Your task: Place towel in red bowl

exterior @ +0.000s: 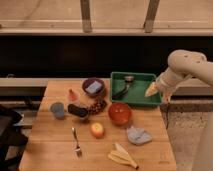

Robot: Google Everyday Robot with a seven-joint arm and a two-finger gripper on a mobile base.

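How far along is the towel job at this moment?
Nothing looks done: the crumpled grey-blue cloth towel lies on the wooden table, beside the round red bowl. The robot's hand hovers by the green plastic tray, away from it. Grasping and placing remain.

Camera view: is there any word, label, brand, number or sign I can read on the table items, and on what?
None: no text can be read anywhere in this view.
The towel and red bowl look plain.
The dark object on the table shows no print that can be made out.
The pincer, over the right end of the green tray, shows no legible mark.
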